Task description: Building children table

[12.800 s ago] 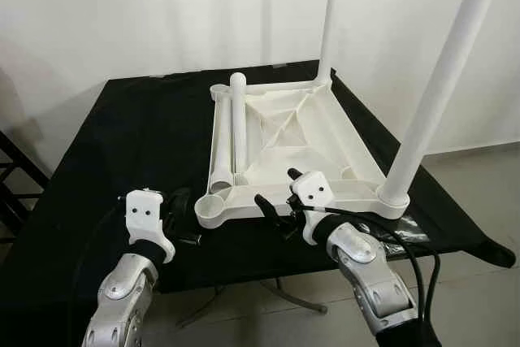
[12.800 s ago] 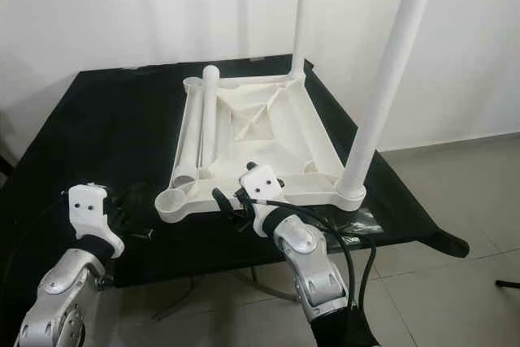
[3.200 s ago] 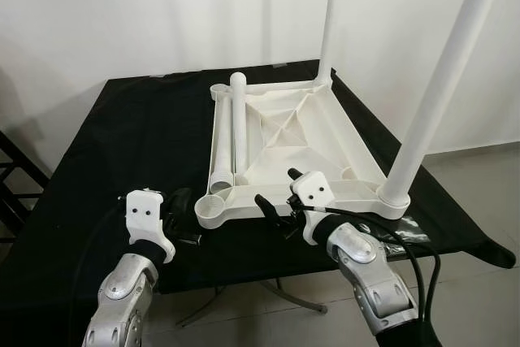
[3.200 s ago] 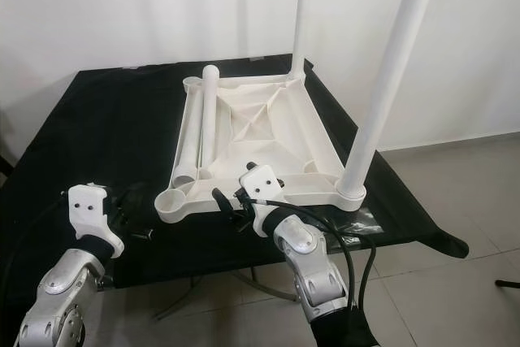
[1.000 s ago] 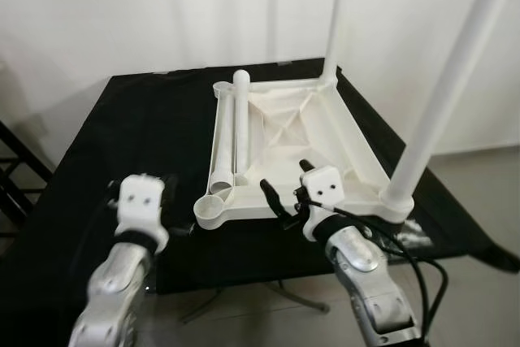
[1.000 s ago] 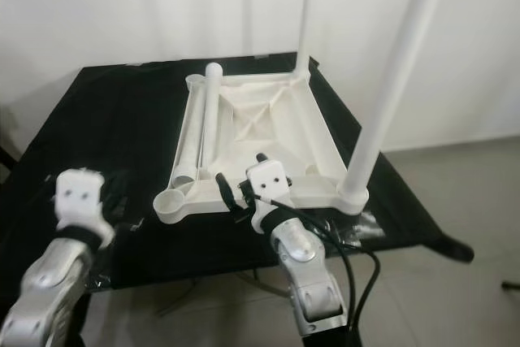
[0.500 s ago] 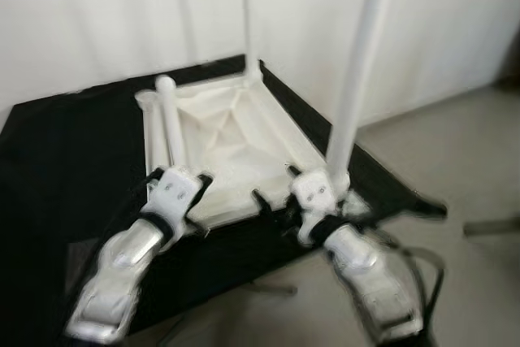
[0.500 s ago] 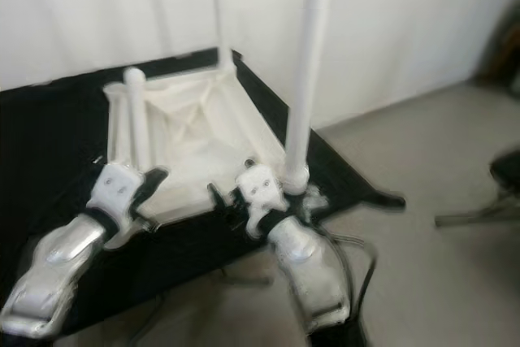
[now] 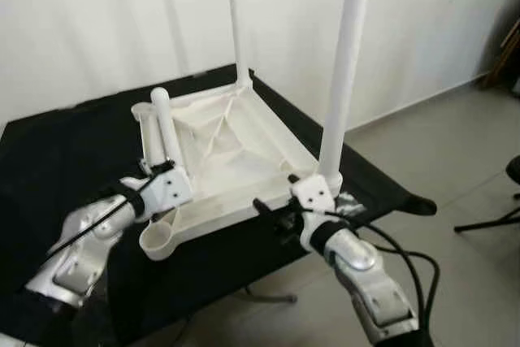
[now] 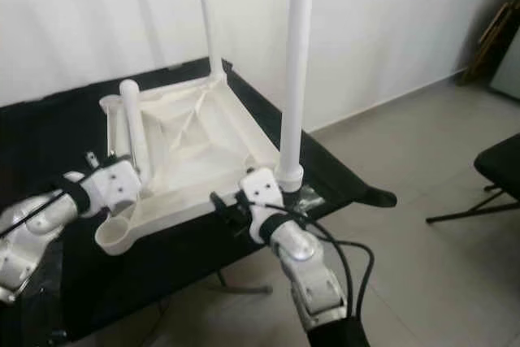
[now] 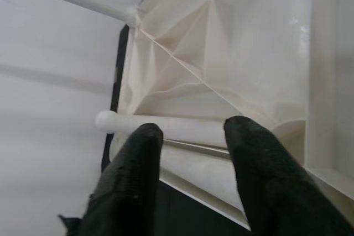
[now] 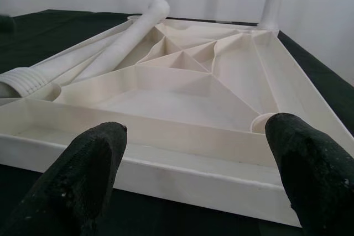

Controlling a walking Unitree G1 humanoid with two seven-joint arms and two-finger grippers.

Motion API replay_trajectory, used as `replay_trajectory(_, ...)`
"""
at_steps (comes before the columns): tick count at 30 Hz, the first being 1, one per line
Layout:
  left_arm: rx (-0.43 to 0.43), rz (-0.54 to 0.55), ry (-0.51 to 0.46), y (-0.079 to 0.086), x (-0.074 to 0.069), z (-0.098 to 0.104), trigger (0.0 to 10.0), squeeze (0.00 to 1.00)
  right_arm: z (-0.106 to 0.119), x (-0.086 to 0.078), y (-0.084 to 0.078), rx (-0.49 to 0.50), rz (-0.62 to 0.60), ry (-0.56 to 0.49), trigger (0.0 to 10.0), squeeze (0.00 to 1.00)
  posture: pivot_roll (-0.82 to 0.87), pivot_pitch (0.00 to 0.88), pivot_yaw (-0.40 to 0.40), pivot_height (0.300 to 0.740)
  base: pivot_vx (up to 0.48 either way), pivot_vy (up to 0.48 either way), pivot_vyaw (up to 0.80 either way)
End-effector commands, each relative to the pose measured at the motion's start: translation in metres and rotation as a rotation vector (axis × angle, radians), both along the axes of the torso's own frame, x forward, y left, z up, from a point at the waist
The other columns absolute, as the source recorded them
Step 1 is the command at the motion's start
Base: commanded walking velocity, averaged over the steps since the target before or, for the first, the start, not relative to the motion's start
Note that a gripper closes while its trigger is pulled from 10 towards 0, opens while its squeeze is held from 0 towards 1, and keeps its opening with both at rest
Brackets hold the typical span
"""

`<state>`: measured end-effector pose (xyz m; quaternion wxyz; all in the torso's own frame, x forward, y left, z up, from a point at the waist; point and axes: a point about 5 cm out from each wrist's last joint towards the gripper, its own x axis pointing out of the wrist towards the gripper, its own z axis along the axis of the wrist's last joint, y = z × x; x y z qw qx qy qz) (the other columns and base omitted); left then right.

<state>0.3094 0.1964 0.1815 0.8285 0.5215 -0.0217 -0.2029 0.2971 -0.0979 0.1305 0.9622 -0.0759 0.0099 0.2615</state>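
A white child's tabletop lies upside down on the black table. Two white legs stand upright in it, one at the far corner and one at the near right corner. Two loose legs lie along its left side. The near left socket is empty. My left gripper is open above the near ends of the loose legs, which show just beyond its fingers. At the tabletop's near rim my right gripper is wide open, holding nothing.
The table's near right corner drops to a grey tiled floor. A chair's legs stand at the far right. A white wall is close behind the table. Crumpled clear plastic lies by the near right leg.
The camera has swung right, shifting the whole scene left. My left arm has lifted from beside the table onto the tabletop's near left corner, by the loose legs. The right gripper stays at the near rim.
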Motion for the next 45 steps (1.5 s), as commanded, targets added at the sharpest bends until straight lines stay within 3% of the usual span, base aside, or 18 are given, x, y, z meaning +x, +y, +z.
replay_trajectory(1,0.04,0.006,0.071,0.003,-0.002,-0.01,10.0,1.0,-0.001,0.002,0.004,0.005,0.023,0.02,10.0,0.0,-0.08,0.0,0.052,0.74,0.0,0.0,0.0)
replay_trajectory(5,0.116,-0.004,0.206,0.003,-0.009,-0.027,10.0,1.0,-0.003,0.002,0.009,-0.007,0.082,0.042,10.0,0.0,-0.08,0.0,0.051,0.74,0.0,0.0,0.0)
replay_trajectory(8,0.141,0.007,0.238,0.005,-0.011,-0.033,10.0,1.0,-0.004,0.003,0.01,-0.002,0.1,0.052,10.0,0.0,-0.08,0.0,0.055,0.74,0.0,0.0,0.0)
replay_trajectory(16,0.258,0.109,0.187,0.019,-0.003,-0.038,10.0,1.0,-0.004,0.003,0.01,0.003,0.107,0.056,10.0,0.0,-0.08,0.0,0.061,0.74,0.0,0.0,0.0)
replay_trajectory(17,0.253,0.125,0.183,0.021,-0.002,-0.037,10.0,0.48,-0.004,0.003,0.011,0.004,0.107,0.056,10.0,0.0,-0.08,0.0,0.061,0.74,0.0,0.0,0.0)
replay_trajectory(18,0.25,0.135,0.183,0.022,-0.002,-0.037,10.0,0.48,-0.004,0.003,0.011,0.004,0.108,0.056,10.0,0.0,-0.08,0.0,0.061,0.74,0.0,0.0,0.0)
replay_trajectory(19,0.244,0.138,0.186,0.022,-0.001,-0.036,10.0,0.15,-0.004,0.003,0.011,0.004,0.109,0.056,10.0,0.0,-0.08,0.0,0.061,0.74,0.0,0.0,0.0)
replay_trajectory(20,0.236,0.144,0.183,0.023,-0.001,-0.034,10.0,0.0,-0.004,0.004,0.011,0.006,0.11,0.057,10.0,0.0,-0.08,0.0,0.063,0.74,0.0,0.0,0.0)
replay_trajectory(32,0.269,0.207,0.149,0.031,0.003,-0.034,10.0,0.0,-0.004,0.003,0.011,0.012,0.115,0.061,10.0,0.0,-0.08,0.0,0.067,0.74,0.0,0.0,0.0)
replay_trajectory(45,0.217,0.21,0.145,0.017,0.013,-0.046,10.0,0.0,-0.003,0.003,0.012,0.01,0.114,0.061,10.0,0.0,-0.09,0.0,0.071,0.74,0.0,0.0,0.0)
